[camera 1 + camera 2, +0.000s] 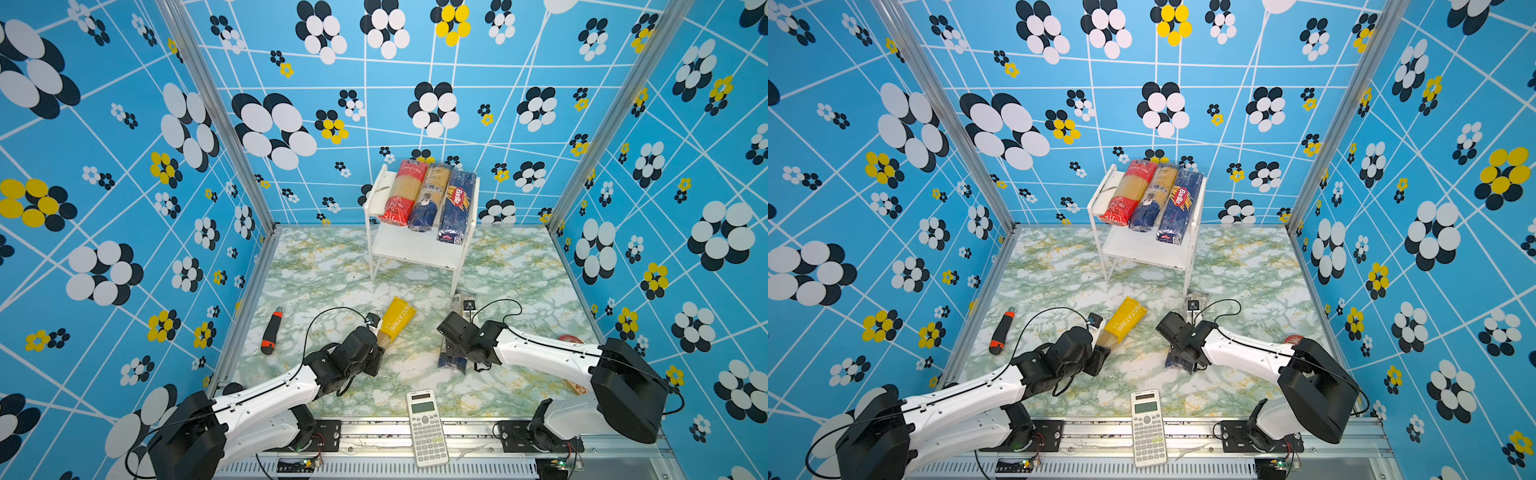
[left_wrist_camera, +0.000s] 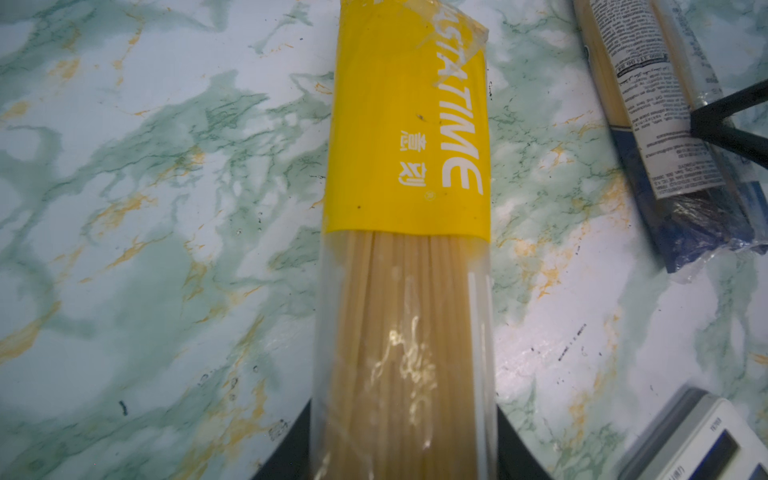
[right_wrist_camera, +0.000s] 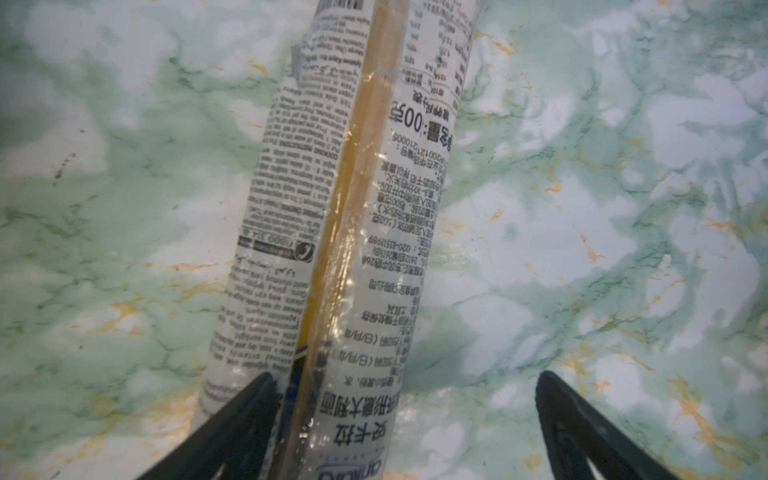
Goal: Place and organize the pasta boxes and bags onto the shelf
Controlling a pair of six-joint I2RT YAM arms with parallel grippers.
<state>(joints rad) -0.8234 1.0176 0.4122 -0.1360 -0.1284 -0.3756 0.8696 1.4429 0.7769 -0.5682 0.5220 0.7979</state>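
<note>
Now the left gripper (image 1: 379, 341), jaws narrowed, pinches the clear end of the yellow bag (image 1: 398, 316) lying on the table (image 1: 332, 270) — its long axis runs from the jaws away toward the shelf (image 1: 411, 247).

Bright even light, faint bench (image 1: 324, 270) shadows, top views bowed at edges, glare on yellow bag (image 2: 411, 365), wrist views soft.

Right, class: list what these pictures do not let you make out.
Left gripper: left wrist view's bottom edge cuts off its fingers; grip on the yellow bag unclear.
Red round thing: in both top views, mostly behind the right arm.
Navy-ended bag: small print blurred in the right wrist view.
Shelf: lower board's rear hidden under the upper board.
</note>
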